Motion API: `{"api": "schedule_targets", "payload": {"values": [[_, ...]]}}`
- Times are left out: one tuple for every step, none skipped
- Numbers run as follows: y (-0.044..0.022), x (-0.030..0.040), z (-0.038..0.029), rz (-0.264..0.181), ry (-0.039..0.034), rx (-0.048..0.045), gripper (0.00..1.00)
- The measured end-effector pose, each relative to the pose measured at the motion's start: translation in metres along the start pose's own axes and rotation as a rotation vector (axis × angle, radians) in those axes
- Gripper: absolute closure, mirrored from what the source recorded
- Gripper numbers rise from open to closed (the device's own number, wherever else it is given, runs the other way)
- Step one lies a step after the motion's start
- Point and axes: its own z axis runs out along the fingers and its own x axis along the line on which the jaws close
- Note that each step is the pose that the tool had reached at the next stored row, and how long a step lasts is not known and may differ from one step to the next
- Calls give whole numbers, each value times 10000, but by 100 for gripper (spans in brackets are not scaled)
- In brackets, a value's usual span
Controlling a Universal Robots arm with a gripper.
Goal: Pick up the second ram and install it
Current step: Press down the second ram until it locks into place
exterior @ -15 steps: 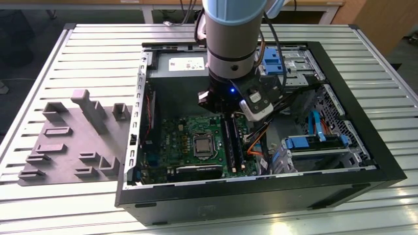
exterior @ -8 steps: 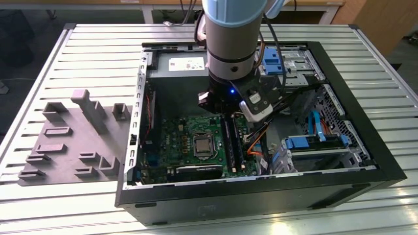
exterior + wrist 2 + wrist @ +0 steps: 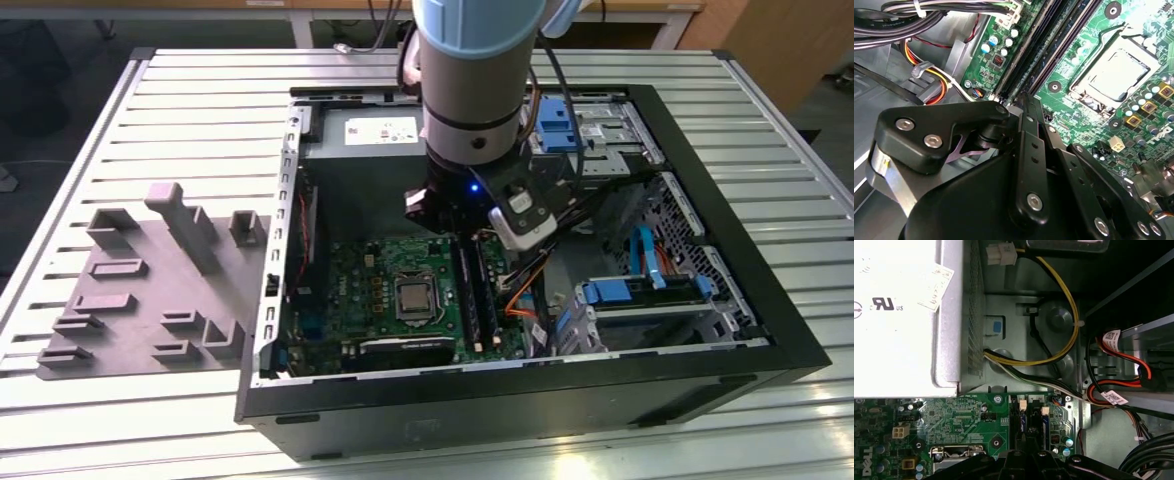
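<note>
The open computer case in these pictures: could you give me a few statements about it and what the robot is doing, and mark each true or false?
1. The computer case lies open on a ribbed metal table. True.
2. The gripper is over the grey holder tray. False: it is inside the case, above the green motherboard; the tray sits outside the case, on the exterior view's left.
3. The processor socket is covered by a fan. False: its square metal top is bare.
4. In the second wrist view, long dark memory slots run across the board just beyond the gripper. True.
5. Blue drive brackets sit in the case on the exterior view's right. True.
</note>
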Motion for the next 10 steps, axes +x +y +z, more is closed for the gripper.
{"api": "schedule_targets", "payload": {"values": [[0,0,2,0,0,0,89],[0,0,4,0,0,0,89],[-1,1,7,0,0,-1,89],[-1,1,10,0,0,-1,89],[-1,1,12,0,0,-1,89],[-1,2,13,0,0,1,89],[-2,1,14,0,0,1,89],[-2,1,15,0,0,1,89],[-2,2,16,0,0,0,89],[-1,1,18,0,0,-1,89]]}}
